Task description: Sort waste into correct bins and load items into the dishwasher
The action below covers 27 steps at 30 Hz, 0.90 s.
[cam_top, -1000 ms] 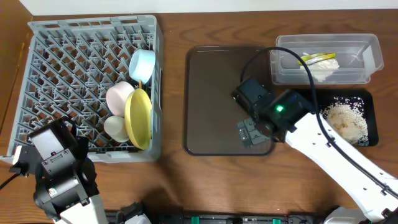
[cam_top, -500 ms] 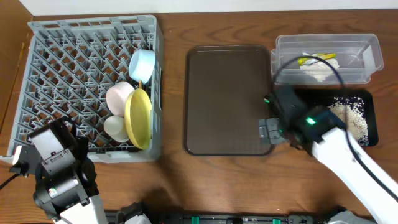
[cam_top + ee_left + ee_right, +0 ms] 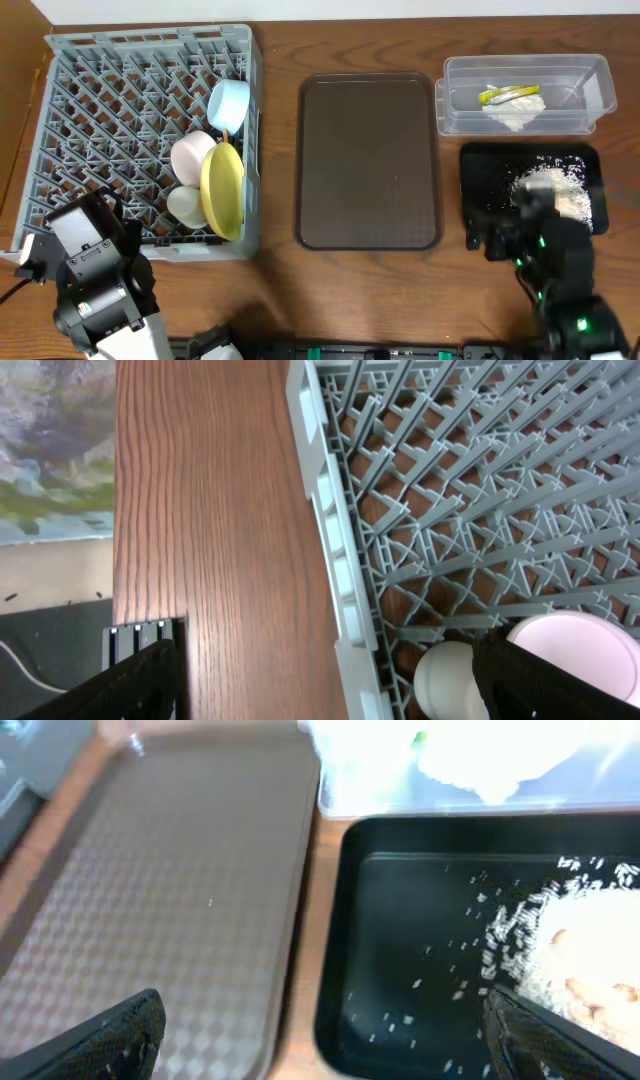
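Looking from overhead: dish rack (image 3: 100, 90) at left, plate (image 3: 222, 190) upright by its right wall; table strip (image 3: 278, 150) between rack and brown tray (image 3: 368, 160).
Left wrist: left gripper (image 3: 350, 690) spread wide, empty, above rack's outer wall.
Right wrist: right gripper (image 3: 320, 1055) wide apart, empty, over black tray's (image 3: 400, 920) left rim; food scraps (image 3: 580, 960) inside at right.

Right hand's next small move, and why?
Probably draw the right hand back from the black tray and park it, open. Nothing seems left to pick: brown tray bare, napkin and wrapper in the tub, scraps on the black tray, plate, blue bowl, pink bowl and cup in the rack. Chopsticks I cannot make out.
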{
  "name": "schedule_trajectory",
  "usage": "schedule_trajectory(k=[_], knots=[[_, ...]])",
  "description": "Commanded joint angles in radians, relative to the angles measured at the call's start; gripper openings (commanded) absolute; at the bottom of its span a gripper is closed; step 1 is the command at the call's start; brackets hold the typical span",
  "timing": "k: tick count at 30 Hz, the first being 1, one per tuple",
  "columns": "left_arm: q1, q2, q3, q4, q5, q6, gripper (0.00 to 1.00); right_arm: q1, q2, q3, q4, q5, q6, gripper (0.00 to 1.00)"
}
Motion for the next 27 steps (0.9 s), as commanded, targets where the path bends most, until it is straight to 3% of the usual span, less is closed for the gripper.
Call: schedule_trajectory(k=[1, 8, 21, 27], knots=[[0.004, -0.001, 0.012, -0.004, -0.012, -0.009, 0.94, -0.034, -0.135, -0.131, 0.088, -0.034, -0.039, 0.99], [0.004, -0.001, 0.012, -0.004, -0.012, -0.009, 0.94, -0.066, -0.356, -0.369, 0.357, -0.002, -0.035, 0.99], [0.004, -0.001, 0.012, -0.004, -0.012, -0.009, 0.94, -0.247, -0.589, -0.372, 0.278, 0.034, -0.039, 0.99], [0.004, -0.001, 0.012, -0.004, -0.012, -0.009, 0.94, -0.305, -0.584, -0.372, 0.276, 0.034, -0.042, 0.99]])
